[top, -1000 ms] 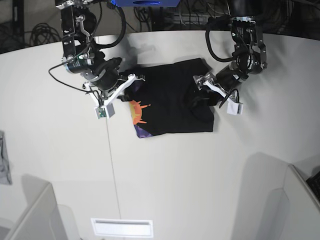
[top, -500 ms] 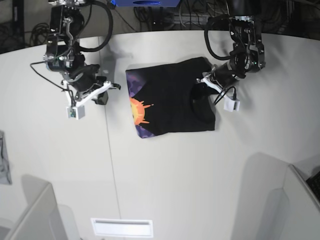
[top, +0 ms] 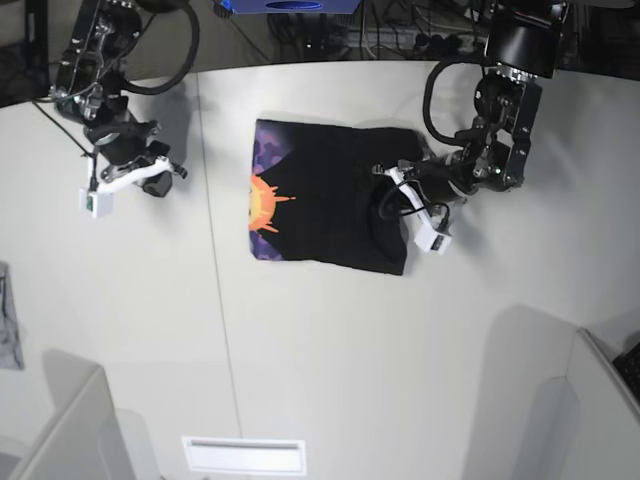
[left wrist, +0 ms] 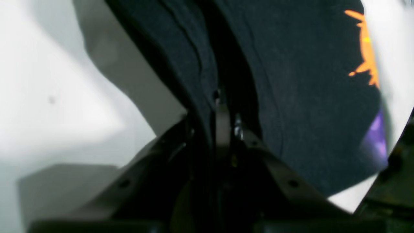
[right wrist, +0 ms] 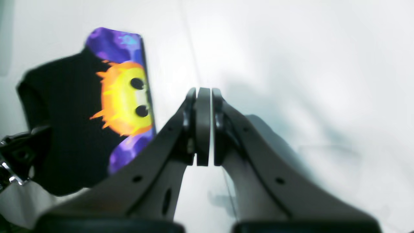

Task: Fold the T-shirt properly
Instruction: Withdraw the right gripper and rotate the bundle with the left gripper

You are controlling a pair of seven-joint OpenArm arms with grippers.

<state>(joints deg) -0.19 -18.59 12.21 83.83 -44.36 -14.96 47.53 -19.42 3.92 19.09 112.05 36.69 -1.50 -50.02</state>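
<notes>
The black T-shirt lies folded on the white table, with its orange sun and purple print showing along the left edge. My left gripper sits at the shirt's right side. In the left wrist view this left gripper is shut on a fold of the T-shirt. My right gripper hovers over bare table well left of the shirt. In the right wrist view the right gripper is shut with nothing in it, and the T-shirt lies off to its left.
A small grey cloth piece lies at the table's left edge. A thin seam runs down the table left of the shirt. White panels stand at the near corners. Cables lie behind the table's far edge.
My right gripper has drawn away to the left from the shirt's left edge. My left gripper has closed on cloth at the right side, and the shirt has shifted slightly left.
</notes>
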